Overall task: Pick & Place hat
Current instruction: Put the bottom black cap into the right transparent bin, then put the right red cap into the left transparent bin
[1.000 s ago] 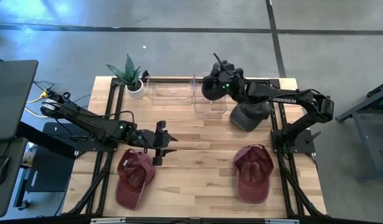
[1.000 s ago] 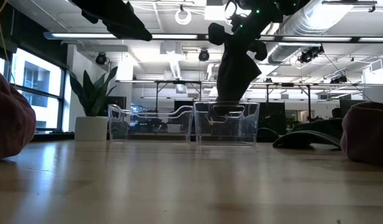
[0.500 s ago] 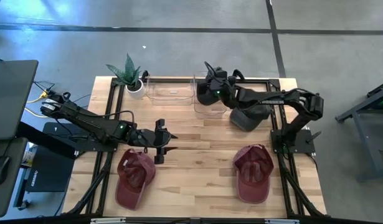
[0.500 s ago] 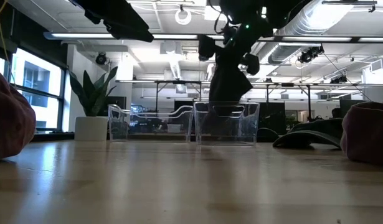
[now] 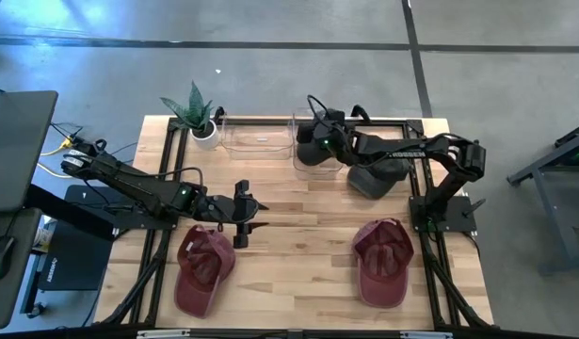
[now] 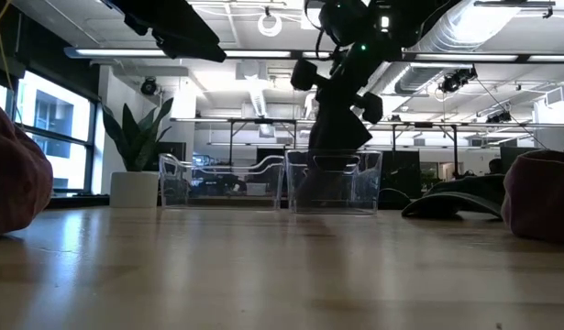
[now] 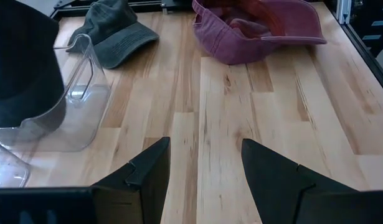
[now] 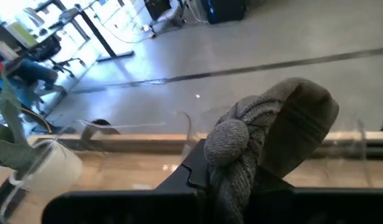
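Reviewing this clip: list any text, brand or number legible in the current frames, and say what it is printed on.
White lettering on the right arm's forearm, high view: too small to read with certainty.
White lettering on the dark base plate left of the table, high view: too blurred to read.
Hats, clear bins, plant pot: no text visible.
Low and wrist views: none.

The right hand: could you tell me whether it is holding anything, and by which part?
The right hand is shut on a grey cap, pinching a bunched fold of it, above the clear bin. The left hand is open and holds nothing.
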{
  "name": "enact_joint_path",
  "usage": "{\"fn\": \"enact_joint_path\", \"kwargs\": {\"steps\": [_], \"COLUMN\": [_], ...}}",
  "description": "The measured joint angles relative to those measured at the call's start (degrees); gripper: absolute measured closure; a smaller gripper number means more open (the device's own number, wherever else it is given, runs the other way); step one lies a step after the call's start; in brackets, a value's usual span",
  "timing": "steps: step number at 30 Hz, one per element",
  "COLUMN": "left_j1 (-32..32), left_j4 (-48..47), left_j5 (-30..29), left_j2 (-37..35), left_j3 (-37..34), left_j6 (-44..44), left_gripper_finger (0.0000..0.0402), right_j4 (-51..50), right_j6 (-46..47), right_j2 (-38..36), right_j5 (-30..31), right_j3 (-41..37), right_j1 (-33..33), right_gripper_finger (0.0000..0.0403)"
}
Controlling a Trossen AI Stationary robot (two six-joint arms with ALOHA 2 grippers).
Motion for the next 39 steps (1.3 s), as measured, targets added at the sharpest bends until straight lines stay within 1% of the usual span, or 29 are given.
{"fn": "enact_joint_path", "kwargs": {"steps": [5,8,11,16,20,24,28,34,39], "left_j1": [0.0,0.0,0.0,0.0,0.0,0.0,0.0,0.0,0.0], "left_j4": [-0.06,-0.06,-0.06,-0.06,-0.08,-0.11,-0.06,-0.06,-0.68], "left_j5": [0.91,1.46,1.46,1.48,1.51,1.53,1.55,1.53,1.53], "left_j2": [0.0,0.0,0.0,0.0,0.0,0.0,0.0,0.0,0.0], "left_j3": [0.0,0.0,0.0,0.0,0.0,0.0,-0.02,0.0,-0.01], "left_j6": [-0.02,-0.02,-0.02,-0.03,-0.07,-0.22,-0.25,-1.09,-2.44], "left_gripper_finger": [0.0213,0.0213,0.0213,0.0213,0.0213,0.0213,0.0213,0.0213,0.0213], "right_j4": [-5.94,-8.62,-10.24,-12.49,-14.98,-17.59,-19.45,-22.56,-30.57], "right_j6": [3.19,4.94,5.42,2.7,-0.29,-3.12,-4.65,-9.6,-13.46], "right_j2": [0.0,0.0,0.0,0.0,-1.17,-3.79,-7.89,-13.93,-19.48], "right_j5": [0.41,0.4,0.5,0.21,-2.65,-4.49,-4.31,-4.79,-5.42], "right_j3": [0.0,0.0,0.0,0.0,0.0,0.0,0.0,0.0,0.02], "right_j1": [0.0,0.0,0.0,0.0,0.0,0.0,-0.02,-0.13,1.2], "right_gripper_finger": [0.0398,0.0383,0.0352,0.0288,0.0238,0.0207,0.0193,0.0192,0.0192]}}
